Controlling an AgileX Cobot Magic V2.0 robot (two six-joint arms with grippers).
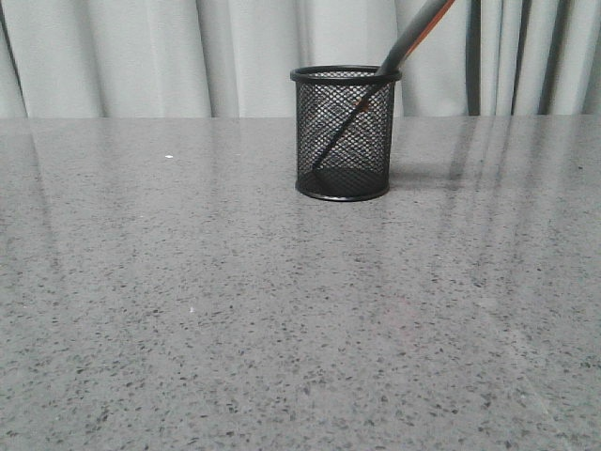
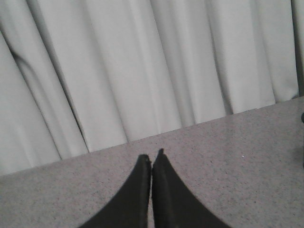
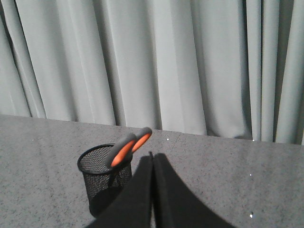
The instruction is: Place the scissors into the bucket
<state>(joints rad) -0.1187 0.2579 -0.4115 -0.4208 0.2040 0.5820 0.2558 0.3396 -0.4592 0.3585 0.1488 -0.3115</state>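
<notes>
the bucket (image 1: 345, 132) stands upright toward the back of the grey speckled counter (image 1: 188, 310), in front of the pale curtain (image 1: 141, 56). the scissors (image 1: 371, 99) sit inside it, blades down, their tips near the bottom on the robot's left and the handles leaning out over the rim to its right, running past the top of the front view. from the right wrist view the grey, orange-lined handle loops poke above the mesh rim, and the right hand (image 3: 152, 159) is clenched with nothing in it, apart from the bucket. the left hand (image 2: 152, 159) is clenched empty too, above bare counter by the curtain.
</notes>
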